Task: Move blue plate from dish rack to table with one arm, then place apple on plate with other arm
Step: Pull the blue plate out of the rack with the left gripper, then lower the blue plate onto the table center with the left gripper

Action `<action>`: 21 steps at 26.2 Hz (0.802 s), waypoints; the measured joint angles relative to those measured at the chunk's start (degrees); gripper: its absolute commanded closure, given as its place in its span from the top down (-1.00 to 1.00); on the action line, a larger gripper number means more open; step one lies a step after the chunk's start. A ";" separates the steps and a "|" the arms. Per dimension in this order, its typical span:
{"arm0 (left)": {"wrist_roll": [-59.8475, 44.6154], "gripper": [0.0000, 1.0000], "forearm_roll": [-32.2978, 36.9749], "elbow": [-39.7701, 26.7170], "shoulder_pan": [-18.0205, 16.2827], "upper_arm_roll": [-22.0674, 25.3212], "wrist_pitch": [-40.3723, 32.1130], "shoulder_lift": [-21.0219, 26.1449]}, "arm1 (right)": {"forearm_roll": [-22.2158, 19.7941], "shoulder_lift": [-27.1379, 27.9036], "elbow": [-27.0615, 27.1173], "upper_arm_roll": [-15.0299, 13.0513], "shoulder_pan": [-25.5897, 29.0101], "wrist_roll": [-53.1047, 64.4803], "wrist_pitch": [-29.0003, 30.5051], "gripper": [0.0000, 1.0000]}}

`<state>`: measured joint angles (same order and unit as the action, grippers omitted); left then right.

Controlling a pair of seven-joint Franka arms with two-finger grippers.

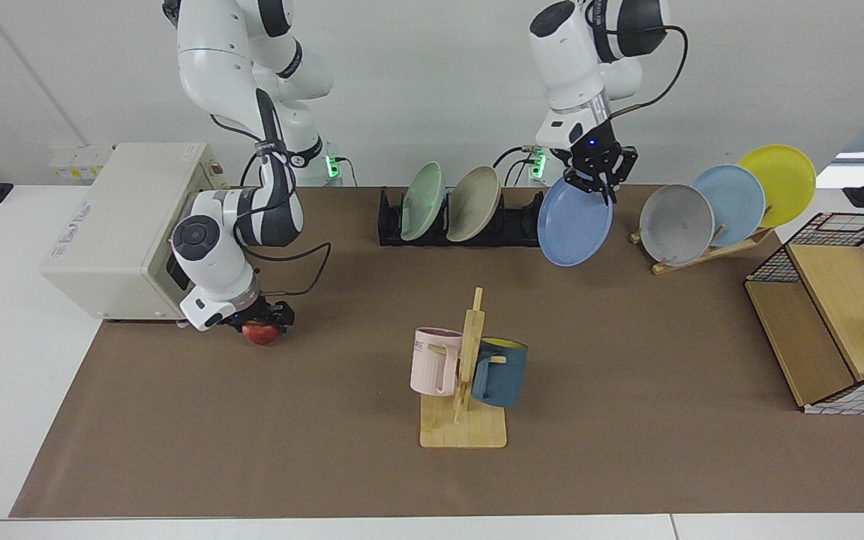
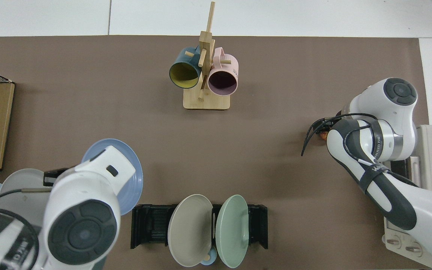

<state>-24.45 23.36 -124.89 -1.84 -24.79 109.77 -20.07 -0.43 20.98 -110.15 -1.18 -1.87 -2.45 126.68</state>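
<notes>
Periwinkle-blue, the blue plate [image 1: 575, 223] hangs tilted in the air, clear of the dish rack [image 1: 458, 225] and above the table [image 1: 627, 360], between the black rack and the wooden plate rack [image 1: 709, 251]. Left gripper [image 1: 598, 182] is clamped on the plate's upper rim, fingers pointing down; plate face is turned toward the facing camera. In the top view the left arm's wrist covers much of the plate [image 2: 131, 176] and hides the gripper itself. Right gripper [image 1: 263, 327] sits low over the apple [image 1: 260, 334], just in front of the beige box [image 1: 113, 225]; fingers stand on either side of the fruit and are wide open; contact is hard to confirm. Apple seems to be resting on the brown sheet. From above only a sliver of the apple [image 2: 323, 135] shows beside the right arm's forearm. Count: two plates in the dish rack, one green plate [image 1: 423, 201] and one beige plate [image 1: 474, 203], both leaning in their slots, the end slots vacant. Three plates on the wooden rack: grey plate [image 1: 676, 223], pale blue plate [image 1: 728, 193], yellow plate [image 1: 777, 184], overlapping. Two mugs on the mug stand [image 1: 465, 416]: pink mug [image 1: 434, 360] and dark blue mug [image 1: 500, 373]. One wire-and-wood shelf [image 1: 833, 315] is cut off at the frame edge.
</notes>
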 measured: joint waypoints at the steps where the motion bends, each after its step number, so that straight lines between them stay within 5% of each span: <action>1: 0.00 -1.00 -0.03 1.88 -0.56 0.86 0.34 1.71 | 0.00 0.00 -0.05 0.00 0.00 0.00 0.00 0.92; 5: 0.02 -1.00 -4.63 8.82 -1.34 5.78 4.67 9.51 | -0.04 0.00 -0.22 0.02 0.00 0.00 0.00 0.64; 9: 0.18 -1.00 -13.90 10.59 -2.40 8.60 11.06 13.71 | -0.22 0.00 -0.47 0.04 0.00 0.41 0.00 -0.66; 11: 0.21 -1.00 -17.78 10.55 -2.53 8.84 13.11 15.14 | -0.45 -0.01 -0.51 0.06 -0.01 1.99 0.00 -1.00; 21: 0.35 -1.00 -30.54 7.00 -0.11 7.41 24.41 20.49 | -0.74 -0.31 1.25 0.13 -0.03 4.95 -1.14 -1.00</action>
<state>-24.11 -7.19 -117.89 -1.94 -17.38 134.18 0.42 -1.17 20.67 -108.91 -1.06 -1.90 2.50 125.54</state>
